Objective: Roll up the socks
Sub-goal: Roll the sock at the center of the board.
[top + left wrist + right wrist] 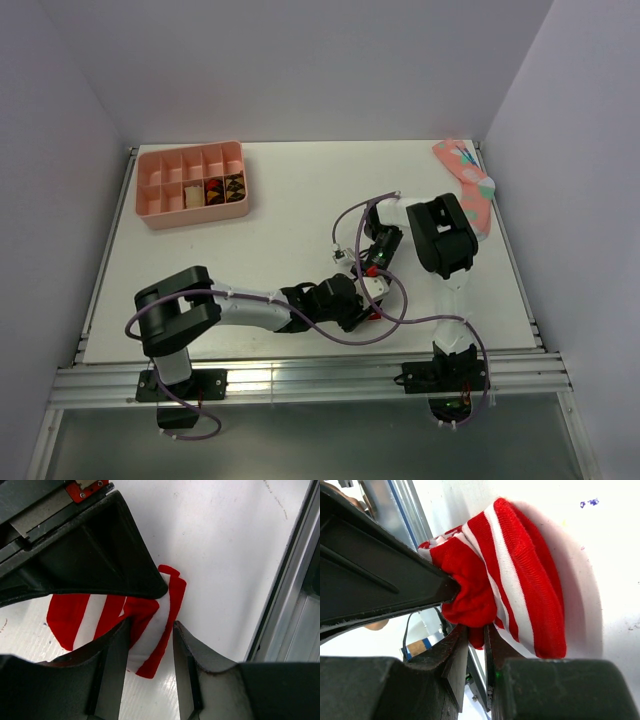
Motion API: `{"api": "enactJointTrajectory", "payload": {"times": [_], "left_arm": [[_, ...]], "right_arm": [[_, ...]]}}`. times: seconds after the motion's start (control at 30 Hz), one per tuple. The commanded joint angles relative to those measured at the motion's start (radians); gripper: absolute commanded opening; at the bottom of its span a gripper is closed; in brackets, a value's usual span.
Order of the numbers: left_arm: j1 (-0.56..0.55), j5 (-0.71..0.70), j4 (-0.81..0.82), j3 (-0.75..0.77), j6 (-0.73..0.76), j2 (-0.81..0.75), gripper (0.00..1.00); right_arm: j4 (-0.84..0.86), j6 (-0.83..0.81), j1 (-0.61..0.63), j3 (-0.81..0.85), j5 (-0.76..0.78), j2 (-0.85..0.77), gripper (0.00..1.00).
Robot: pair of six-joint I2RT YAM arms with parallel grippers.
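Observation:
A red-and-white striped sock (145, 635) lies bunched on the white table near its front edge, and only a red scrap of it (373, 316) shows in the top view. My left gripper (150, 626) stands open around the sock's end; one finger (117, 650) touches the cloth and the other has a gap beside it. My right gripper (476, 630) is shut on a red fold of the same sock (520, 580). The two grippers meet tip to tip over it (368, 285). Another sock, a pink one, shows at the back right corner.
A pink compartment tray (148, 205) sits at the back left. A pink patterned sock (470, 185) lies at the back right corner. The metal rail of the table's front edge (285, 595) runs close beside the striped sock. Purple cables loop around both wrists.

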Motion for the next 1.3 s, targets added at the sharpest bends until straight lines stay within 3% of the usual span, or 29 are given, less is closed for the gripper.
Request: {"api": "enactJointTrajectory", "payload": {"times": [0.0, 0.27, 0.5, 0.6, 0.83, 1.27], "left_arm": [[-0.008, 0.03, 0.03, 0.011, 0.01, 0.023, 0.44], [-0.01, 0.033, 0.026, 0.017, -0.013, 0.067, 0.35], [-0.01, 0.093, -0.042, 0.039, -0.061, 0.121, 0.08], [-0.01, 0.128, -0.066, 0.042, -0.085, 0.141, 0.0], [0.007, 0.222, -0.057, -0.004, -0.174, 0.161, 0.0], [0.085, 0.403, 0.015, -0.063, -0.28, 0.164, 0.0]], "right_arm": [[0.056, -0.012, 0.004, 0.027, 0.062, 0.026, 0.2], [0.061, -0.004, 0.007, 0.029, 0.055, 0.03, 0.2], [0.1, 0.025, 0.005, 0.019, 0.046, 0.014, 0.22], [0.151, 0.067, 0.005, 0.004, 0.045, -0.026, 0.34], [0.219, 0.146, -0.01, -0.014, 0.003, -0.146, 0.55], [0.384, 0.341, -0.22, -0.004, -0.012, -0.336, 0.58]]}}
